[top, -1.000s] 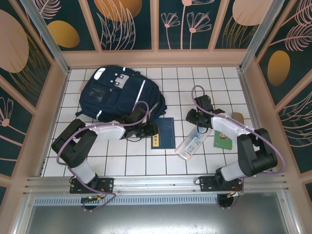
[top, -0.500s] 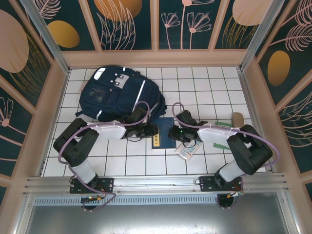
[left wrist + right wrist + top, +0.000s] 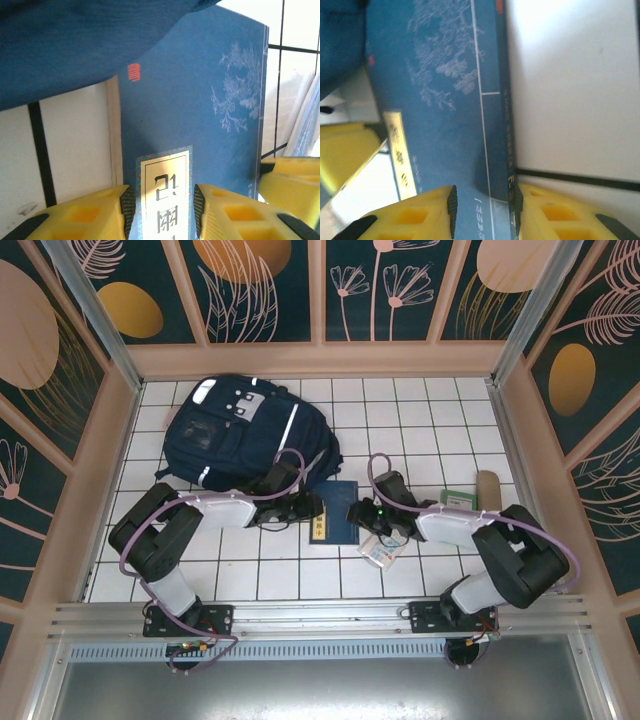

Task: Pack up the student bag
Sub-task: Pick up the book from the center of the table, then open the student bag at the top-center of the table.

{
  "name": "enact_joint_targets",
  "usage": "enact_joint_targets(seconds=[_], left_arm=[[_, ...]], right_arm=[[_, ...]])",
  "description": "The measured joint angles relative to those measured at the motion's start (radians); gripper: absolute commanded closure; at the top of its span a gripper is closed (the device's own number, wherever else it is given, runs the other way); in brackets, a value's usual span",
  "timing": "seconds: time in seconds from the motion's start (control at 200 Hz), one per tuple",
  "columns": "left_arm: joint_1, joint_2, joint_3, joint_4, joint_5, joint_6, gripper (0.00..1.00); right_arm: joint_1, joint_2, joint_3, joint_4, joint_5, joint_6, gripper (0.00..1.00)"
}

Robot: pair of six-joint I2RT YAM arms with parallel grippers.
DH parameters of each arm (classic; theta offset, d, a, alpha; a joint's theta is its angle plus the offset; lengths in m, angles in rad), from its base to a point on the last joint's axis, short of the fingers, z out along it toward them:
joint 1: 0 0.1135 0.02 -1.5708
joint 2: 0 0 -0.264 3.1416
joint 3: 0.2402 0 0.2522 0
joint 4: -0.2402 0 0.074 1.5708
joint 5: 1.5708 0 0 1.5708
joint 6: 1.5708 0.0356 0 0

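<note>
The student bag [image 3: 245, 430], a large dark navy backpack, lies at the back left, and its fabric [image 3: 75, 45] hangs over a blue book's far corner. That blue book [image 3: 338, 510] lies flat just right of the bag. My left gripper [image 3: 313, 510] sits over the book's left edge, open, with the yellow title label [image 3: 165, 195] between its fingers [image 3: 164, 200]. From the other side, my right gripper [image 3: 358, 513] is open at the book's right edge. One of its pads is over the cover [image 3: 445, 125] and the other is beside the spine [image 3: 484, 205].
A light blue and white packet [image 3: 385, 548] lies under the right arm. A green book [image 3: 458, 498] and a tan object [image 3: 488, 485] lie at the right, near the wall. White tiles behind the books are bare.
The right arm has swung left from the right side of the table to the blue book's right edge, and its jaws have narrowed slightly. The left gripper has stayed at the book.
</note>
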Motion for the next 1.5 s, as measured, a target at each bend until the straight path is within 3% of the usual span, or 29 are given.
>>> enact_joint_targets(seconds=[0.27, 0.58, 0.71, 0.76, 0.976, 1.226, 1.496], left_arm=[[-0.011, 0.0, -0.003, 0.02, 0.005, -0.006, 0.6], [-0.013, 0.003, -0.013, 0.008, 0.007, -0.014, 0.59], [-0.013, 0.003, -0.012, 0.008, 0.008, -0.014, 0.58], [-0.013, 0.002, -0.011, 0.005, 0.007, -0.014, 0.59], [-0.017, -0.037, 0.022, -0.116, -0.015, 0.002, 0.53], [-0.019, -0.113, 0.237, -0.322, -0.11, 0.092, 0.53], [0.005, -0.073, 0.534, -0.505, -0.325, 0.261, 0.54]], right_arm=[[-0.044, -0.089, -0.014, 0.203, -0.202, 0.074, 0.65], [-0.043, -0.054, 0.104, -0.002, -0.144, -0.019, 0.66], [-0.043, -0.048, 0.122, -0.071, -0.113, -0.055, 0.86], [-0.043, -0.042, 0.125, -0.09, -0.102, -0.075, 1.0], [-0.044, -0.04, 0.132, -0.151, -0.058, -0.085, 1.0], [-0.111, -0.158, 0.137, -0.221, -0.018, -0.099, 1.0], [-0.14, -0.257, 0.151, -0.274, 0.022, -0.1, 1.0]])
